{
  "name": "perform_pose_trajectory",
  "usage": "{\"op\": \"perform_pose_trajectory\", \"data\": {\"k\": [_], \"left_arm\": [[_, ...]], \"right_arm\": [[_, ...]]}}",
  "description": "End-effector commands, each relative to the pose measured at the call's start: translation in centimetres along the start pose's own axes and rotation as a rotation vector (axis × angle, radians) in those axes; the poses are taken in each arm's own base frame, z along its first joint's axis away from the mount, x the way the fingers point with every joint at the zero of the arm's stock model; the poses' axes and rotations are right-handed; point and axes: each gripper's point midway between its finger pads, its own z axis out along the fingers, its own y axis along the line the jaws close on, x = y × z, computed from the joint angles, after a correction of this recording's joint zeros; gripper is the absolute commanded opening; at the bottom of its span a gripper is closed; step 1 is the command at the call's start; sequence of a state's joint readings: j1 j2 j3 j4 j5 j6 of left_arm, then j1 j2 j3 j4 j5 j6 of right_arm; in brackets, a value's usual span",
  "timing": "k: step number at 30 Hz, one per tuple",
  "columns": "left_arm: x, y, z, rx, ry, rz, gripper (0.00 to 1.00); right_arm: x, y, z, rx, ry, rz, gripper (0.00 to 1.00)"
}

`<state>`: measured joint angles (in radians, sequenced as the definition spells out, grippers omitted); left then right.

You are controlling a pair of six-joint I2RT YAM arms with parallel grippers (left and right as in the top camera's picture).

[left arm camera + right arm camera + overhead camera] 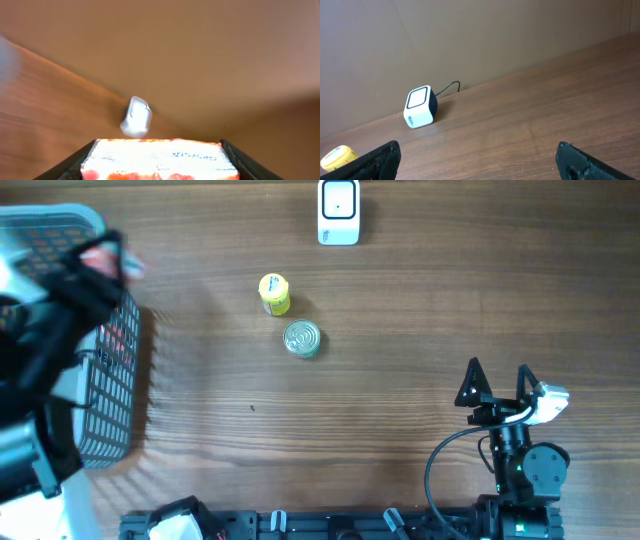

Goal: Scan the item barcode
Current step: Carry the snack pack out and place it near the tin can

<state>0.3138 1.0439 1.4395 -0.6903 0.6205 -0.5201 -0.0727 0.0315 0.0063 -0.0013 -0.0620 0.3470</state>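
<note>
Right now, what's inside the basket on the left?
Orange-red packaging shows through the basket mesh. The left gripper, holding a white-and-orange packet, and its arm cover most of the interior, so the rest is hidden.

Black right arm (520,465) at five o'clock, pointed black fingers (471,382), white wrist block (549,402), looping black cable (434,465), small green light (520,471), blurred black left arm (50,330) at nine o'clock

I get even, warm light on worktop (420,330), soft shadows. Left arm (60,310) motion-blurred overhead; my left wrist view smeared, scanner (136,117) fuzzy. Right wrist view sharp.
</note>
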Motion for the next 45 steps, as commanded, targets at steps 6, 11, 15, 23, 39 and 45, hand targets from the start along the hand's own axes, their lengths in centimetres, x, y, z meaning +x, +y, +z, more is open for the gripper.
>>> {"op": "perform_pose_trajectory", "data": {"k": [6,11,15,23,39,45], "left_arm": [[22.8,-3.9,9.9,0.274,0.755,0.727,0.79],[32.3,1.1,13.7,0.12,1.069,0.761,0.68],[33.9,2.0,15.4,0.117,1.087,0.76,0.68],[35.2,2.5,15.2,0.11,1.134,0.76,0.68],[49.0,8.5,4.5,0.143,1.531,0.924,0.97],[49.5,9.3,6.1,0.099,1.438,1.015,0.98]], "right_arm": [[-0.1,0.0,0.0,0.004,-0.005,-0.005,1.0],[-0.1,0.0,0.0,0.003,-0.005,-0.005,1.0],[-0.1,0.0,0.0,0.004,-0.005,-0.005,1.0],[-0.1,0.0,0.0,0.004,-0.005,-0.005,1.0],[-0.1,0.0,0.0,0.003,-0.005,-0.005,1.0],[-0.1,0.0,0.0,0.004,-0.005,-0.005,1.0]]}}
